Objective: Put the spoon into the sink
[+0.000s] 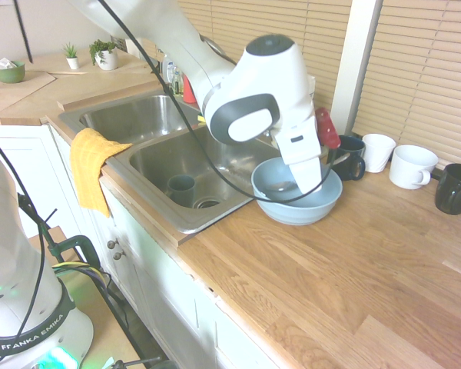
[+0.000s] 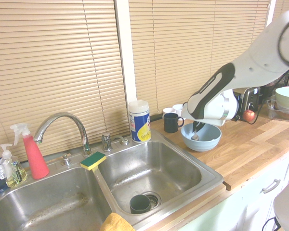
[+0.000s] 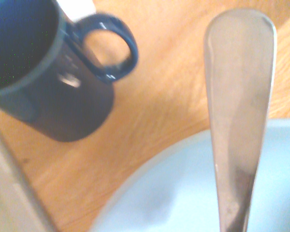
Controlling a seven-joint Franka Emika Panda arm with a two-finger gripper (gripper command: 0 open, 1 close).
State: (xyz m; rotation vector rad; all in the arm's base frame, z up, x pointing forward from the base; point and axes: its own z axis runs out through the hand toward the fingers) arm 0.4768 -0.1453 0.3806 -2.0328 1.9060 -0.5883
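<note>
**Spoon pinched over the blue bowl, sink waiting alongside**

Spoon first, but start your eye on the biggest thing: the sink, a two-basin steel unit set into the wooden counter. Its nearer basin lies just beside the bowl, which makes it the natural drop spot. A dark cup stands by that basin's drain, so you may want to land the spoon clear of it.

Next, the blue bowl sits on the counter right at the sink's edge, close to a dark mug and two white mugs. It looks like the place the spoon was resting, which explains why the arm reaches down over it.

The gripper hangs above the bowl, tilted steeply downward, its fingers pressed together on the spoon's handle. Pinching the thin handle leaves the wider end free and out of the fingers' way.

Now the spoon itself: it hangs from the gripper over the bowl's inside, apparently clear of the bottom, though you cannot be sure from here. Its long axis runs at a shallow slant, crosswise to the gripper. In the second exterior view the oval end points down toward the bowl; the wrist view shows a rounded silver end over the blue rim and counter.
</note>
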